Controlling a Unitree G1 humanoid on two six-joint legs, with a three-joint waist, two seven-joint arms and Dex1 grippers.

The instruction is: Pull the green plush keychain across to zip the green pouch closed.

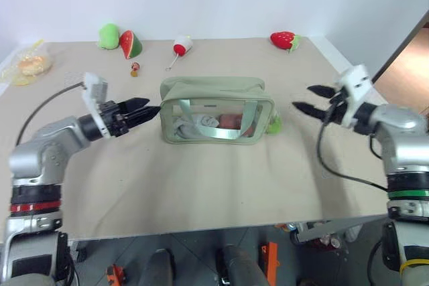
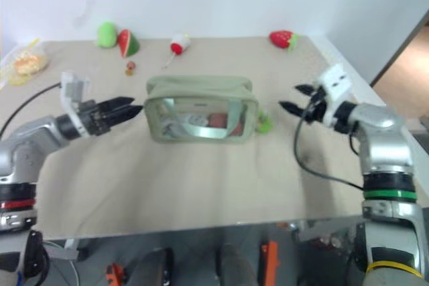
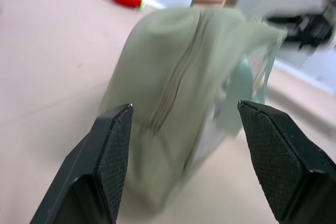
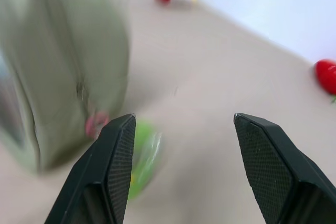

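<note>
Boxy sage fabric pouch (image 1: 216, 110) with clear window sits mid-table, lime plush keychain (image 1: 273, 124) lying at its right end. Left gripper (image 1: 149, 110) and right gripper (image 1: 305, 99) spread, holding nothing.

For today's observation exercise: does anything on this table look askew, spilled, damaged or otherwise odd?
Nothing stands out. The green pouch stands upright on the table, its zipper run along the top, with the green plush keychain lying at its right end. Both tools, left and right, are open beside it.
</note>
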